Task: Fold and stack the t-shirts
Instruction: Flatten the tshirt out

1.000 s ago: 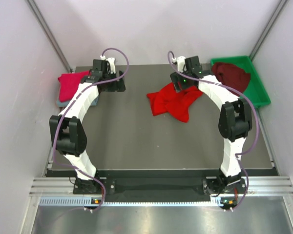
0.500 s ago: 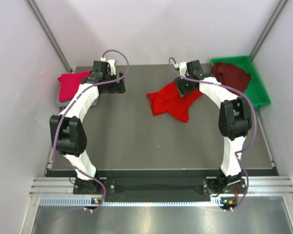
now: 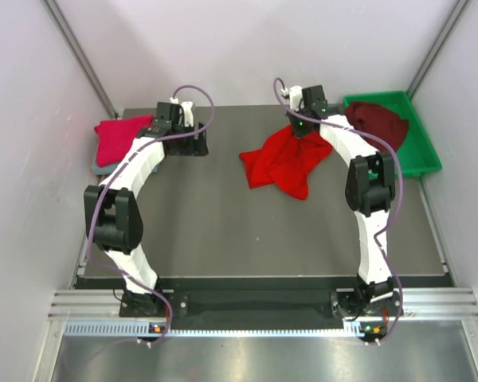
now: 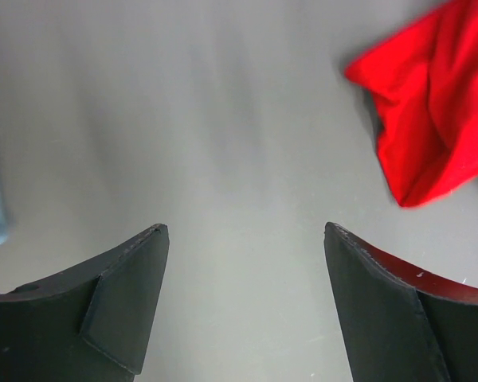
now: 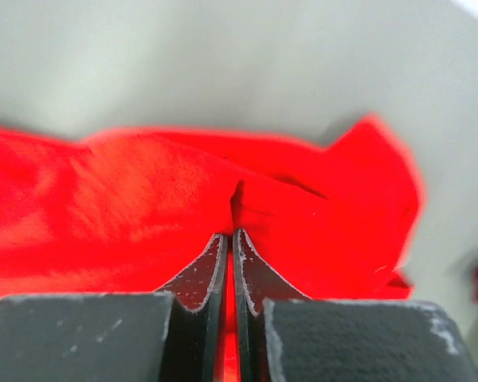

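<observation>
The bright red t-shirt (image 3: 280, 165) lies crumpled at the middle-right of the table. My right gripper (image 3: 302, 132) is at its far edge, jaws shut on a pinched fold of the red cloth (image 5: 143, 199); the fingertips meet at my right gripper (image 5: 232, 233). A crimson-pink t-shirt (image 3: 116, 138) rests folded at the far left on a grey-blue one (image 3: 100, 166). The dark maroon t-shirt (image 3: 378, 121) is heaped in the tray. My left gripper (image 3: 197, 144) hovers open over bare table, and in its own view my left gripper (image 4: 245, 231) holds nothing, with the red t-shirt (image 4: 438, 103) off to the right.
A green plastic tray (image 3: 427, 161) stands at the back right corner, close to my right arm. Pale walls close in the table on the left, back and right. The grey table (image 3: 223, 231) stretches between the arms.
My right gripper has shut on the far edge of the red t-shirt and shifted toward the back. My left gripper has drifted slightly right, still open.
</observation>
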### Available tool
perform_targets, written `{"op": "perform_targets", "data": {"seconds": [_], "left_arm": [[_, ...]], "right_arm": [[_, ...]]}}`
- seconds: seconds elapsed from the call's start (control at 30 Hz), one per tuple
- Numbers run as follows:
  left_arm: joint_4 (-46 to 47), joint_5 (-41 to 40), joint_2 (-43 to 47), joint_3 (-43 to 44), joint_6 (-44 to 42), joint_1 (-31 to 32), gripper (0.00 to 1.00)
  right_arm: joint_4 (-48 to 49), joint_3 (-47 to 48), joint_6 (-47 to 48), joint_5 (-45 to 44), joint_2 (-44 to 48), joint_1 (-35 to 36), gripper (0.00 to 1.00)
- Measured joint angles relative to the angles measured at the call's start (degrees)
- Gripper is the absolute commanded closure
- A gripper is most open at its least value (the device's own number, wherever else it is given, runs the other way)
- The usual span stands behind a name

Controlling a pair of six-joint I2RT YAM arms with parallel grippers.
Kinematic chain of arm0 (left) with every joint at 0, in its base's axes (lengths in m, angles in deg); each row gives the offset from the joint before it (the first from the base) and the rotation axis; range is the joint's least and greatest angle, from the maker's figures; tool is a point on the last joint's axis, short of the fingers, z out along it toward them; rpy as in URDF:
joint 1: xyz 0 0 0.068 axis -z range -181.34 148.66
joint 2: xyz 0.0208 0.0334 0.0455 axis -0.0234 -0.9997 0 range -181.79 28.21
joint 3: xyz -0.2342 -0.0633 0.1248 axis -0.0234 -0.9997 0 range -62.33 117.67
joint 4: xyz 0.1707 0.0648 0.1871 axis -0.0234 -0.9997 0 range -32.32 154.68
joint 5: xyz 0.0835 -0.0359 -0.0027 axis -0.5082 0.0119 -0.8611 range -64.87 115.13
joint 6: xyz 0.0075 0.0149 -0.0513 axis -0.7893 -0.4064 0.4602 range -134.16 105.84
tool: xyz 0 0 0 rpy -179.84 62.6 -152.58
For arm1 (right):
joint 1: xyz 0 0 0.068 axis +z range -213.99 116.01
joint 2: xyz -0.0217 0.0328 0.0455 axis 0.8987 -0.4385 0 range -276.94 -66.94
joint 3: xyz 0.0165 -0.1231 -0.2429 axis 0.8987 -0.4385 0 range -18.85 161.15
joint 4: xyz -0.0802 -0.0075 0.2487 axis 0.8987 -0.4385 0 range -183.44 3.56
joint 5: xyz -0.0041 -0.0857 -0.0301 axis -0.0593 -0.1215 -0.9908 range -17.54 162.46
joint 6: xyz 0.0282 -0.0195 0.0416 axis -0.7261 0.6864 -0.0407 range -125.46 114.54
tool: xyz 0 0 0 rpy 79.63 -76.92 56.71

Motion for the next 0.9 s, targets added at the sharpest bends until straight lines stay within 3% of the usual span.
{"op": "perform_targets", "data": {"seconds": [0.3, 0.53, 0.9], "left_arm": [[-2.84, 7.41, -10.21, 0.98, -5.66, 9.64, 0.15], [-2.34, 10.75, -14.62, 6.21, -6.54, 11.28, 0.16], [2.27, 7.39, -30.99, 25.46, -7.67, 13.31, 0.17]], "right_arm": [[2.54, 16.15, -2.91, 0.76, 1.09, 1.03, 1.00], [4.83, 19.28, -3.41, -0.44, 4.83, 1.01, 1.00], [5.51, 21.11, -3.39, -2.01, 5.01, 0.94, 1.00]]}}
